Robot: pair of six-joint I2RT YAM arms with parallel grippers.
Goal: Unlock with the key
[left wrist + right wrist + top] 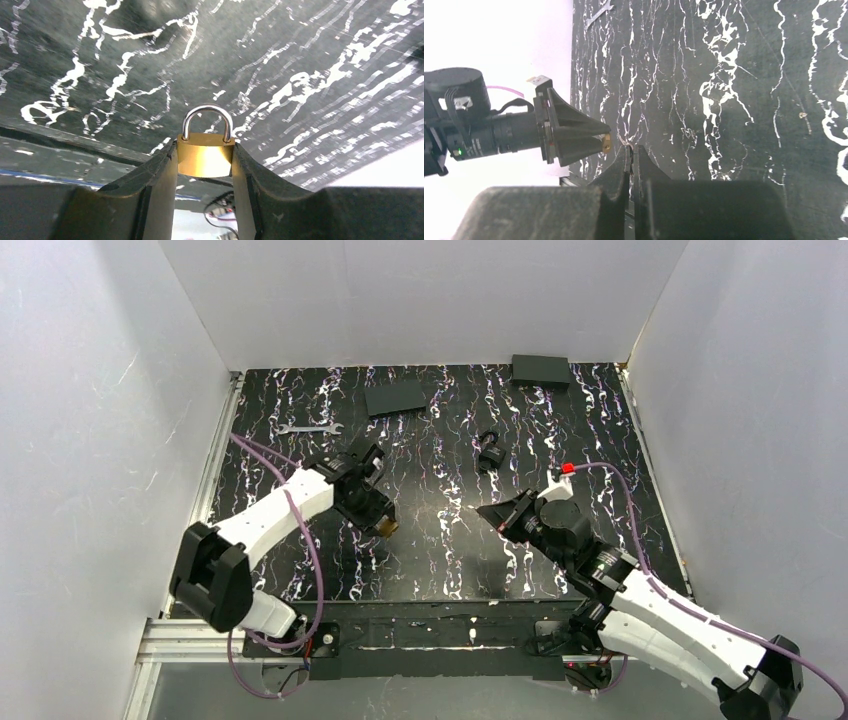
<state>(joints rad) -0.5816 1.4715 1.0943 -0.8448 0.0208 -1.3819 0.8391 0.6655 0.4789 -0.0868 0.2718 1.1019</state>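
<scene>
My left gripper (385,522) is pinching the brass padlock (205,161) by its narrow sides, one finger against each edge, with the steel shackle (207,119) standing free above the fingertips. I hold it by the body so the bottom edge, where I judge the keyway to be, stays uncovered. I hold it clear of the table (440,560), just left of centre in the overhead view, so that it can be approached from the side.

My right gripper (631,150) has its fingers pressed flat together with no gap showing. In the right wrist view its tips sit at lower centre, just beside the padlock's brass corner on my left fingers, and my left gripper points down while the right one points sideways towards the padlock. That pose suits sliding a blade into the lock.

I cannot make out the key with any certainty. A pale sliver (627,145) shows at my right fingertips and may be its blade, but it is too small to tell. I judge the key is clamped there, since I find it nowhere else.

A second, dark padlock (489,452) sits above centre in the overhead view, and a wrench (308,427) lies at upper left. Both are well apart from my grippers.
</scene>
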